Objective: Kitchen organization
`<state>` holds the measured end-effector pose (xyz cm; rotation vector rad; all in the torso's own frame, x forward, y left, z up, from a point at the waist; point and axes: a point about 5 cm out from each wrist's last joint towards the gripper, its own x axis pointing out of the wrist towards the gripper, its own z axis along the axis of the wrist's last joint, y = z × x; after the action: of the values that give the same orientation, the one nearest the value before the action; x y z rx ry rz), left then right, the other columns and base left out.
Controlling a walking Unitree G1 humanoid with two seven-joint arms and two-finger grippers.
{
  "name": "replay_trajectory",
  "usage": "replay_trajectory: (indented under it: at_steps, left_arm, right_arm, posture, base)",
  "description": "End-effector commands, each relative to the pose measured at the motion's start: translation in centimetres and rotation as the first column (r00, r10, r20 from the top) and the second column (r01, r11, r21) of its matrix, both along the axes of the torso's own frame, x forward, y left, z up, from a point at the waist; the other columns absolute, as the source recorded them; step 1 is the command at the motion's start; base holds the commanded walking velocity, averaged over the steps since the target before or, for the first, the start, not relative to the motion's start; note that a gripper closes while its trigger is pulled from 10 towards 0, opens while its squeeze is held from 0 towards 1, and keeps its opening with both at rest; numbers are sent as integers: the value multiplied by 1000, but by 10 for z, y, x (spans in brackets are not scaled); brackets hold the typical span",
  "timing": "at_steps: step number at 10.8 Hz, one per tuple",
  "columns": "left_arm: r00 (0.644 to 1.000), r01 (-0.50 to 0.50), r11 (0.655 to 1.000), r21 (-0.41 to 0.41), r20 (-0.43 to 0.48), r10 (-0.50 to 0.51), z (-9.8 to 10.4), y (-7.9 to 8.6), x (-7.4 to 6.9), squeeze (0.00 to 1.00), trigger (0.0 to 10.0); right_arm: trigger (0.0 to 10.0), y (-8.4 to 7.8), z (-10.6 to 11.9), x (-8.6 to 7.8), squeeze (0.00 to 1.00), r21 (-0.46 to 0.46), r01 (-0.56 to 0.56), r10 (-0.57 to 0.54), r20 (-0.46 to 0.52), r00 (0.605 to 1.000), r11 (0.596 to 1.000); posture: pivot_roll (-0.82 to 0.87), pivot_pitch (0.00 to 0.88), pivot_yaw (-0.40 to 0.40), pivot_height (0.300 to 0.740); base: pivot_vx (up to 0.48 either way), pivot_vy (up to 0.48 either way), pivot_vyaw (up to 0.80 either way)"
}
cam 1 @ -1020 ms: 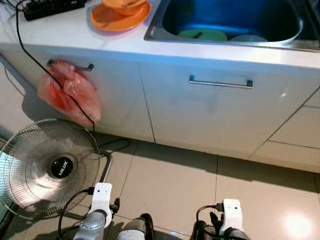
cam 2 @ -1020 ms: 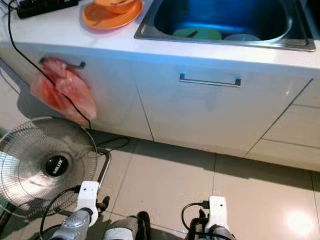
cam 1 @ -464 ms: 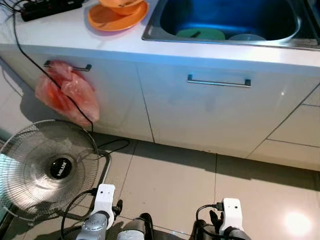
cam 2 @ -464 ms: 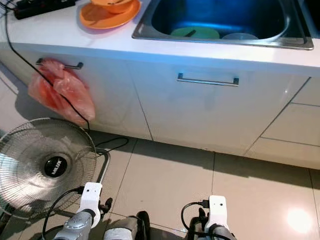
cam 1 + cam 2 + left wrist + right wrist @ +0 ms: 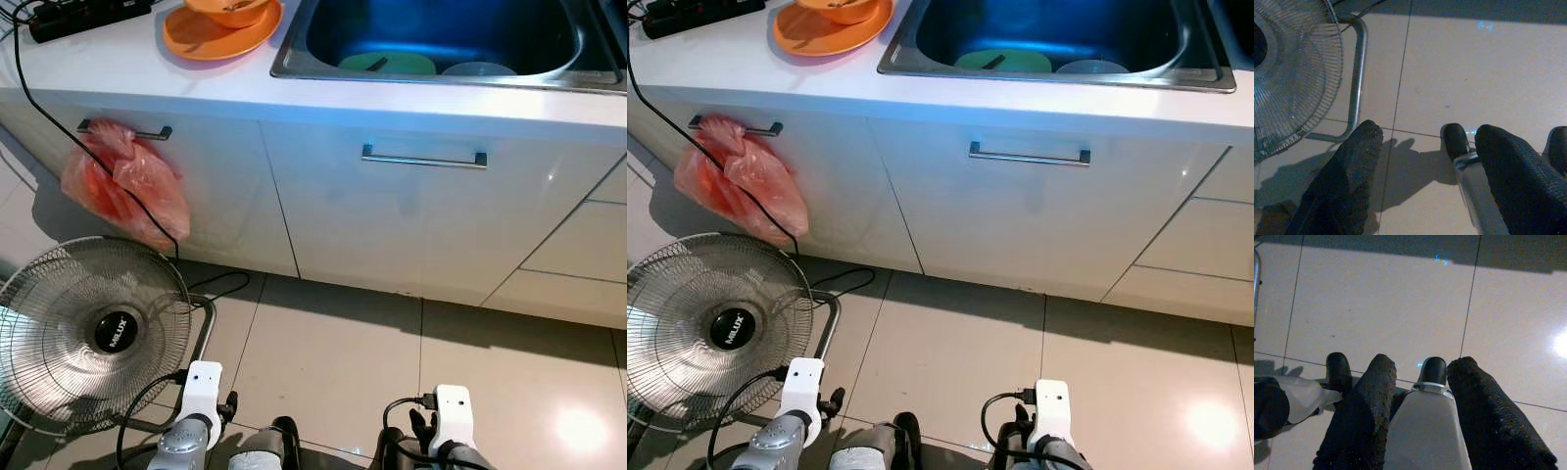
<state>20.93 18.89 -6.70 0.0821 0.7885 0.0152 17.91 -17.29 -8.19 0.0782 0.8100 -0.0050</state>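
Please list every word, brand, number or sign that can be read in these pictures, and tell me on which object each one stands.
"MILUX": white letters on the black hub of the floor fan, as well as I can make out the small, slightly blurred print.
There is no other readable text: the orange plate, the sink and the cabinet doors carry none.

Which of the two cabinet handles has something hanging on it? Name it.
The left handle, below the orange plate: an orange plastic bag hangs from it. The handle under the sink is bare.
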Motion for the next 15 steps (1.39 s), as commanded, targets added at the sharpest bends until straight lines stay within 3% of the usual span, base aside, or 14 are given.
replay_trajectory:
  at_steps: [1, 15]
  left_arm:
    - [999, -22, 1000, 12, -30, 23, -3, 7, -7, 0, 10000]
    - [1000, -17, 1000, 15, -26, 17, -2, 7, -4, 0, 10000]
  right_arm:
    - [10000, 4, -6, -11, 0, 11, 4, -4, -50, 999, 1000]
    - [10000, 6, -4, -4, 0, 14, -5, 6, -49, 999, 1000]
  posture:
    - [21, 234, 134, 740]
    - [46, 204, 131, 740]
  base:
    - [0, 0, 0]
    - [0, 0, 0]
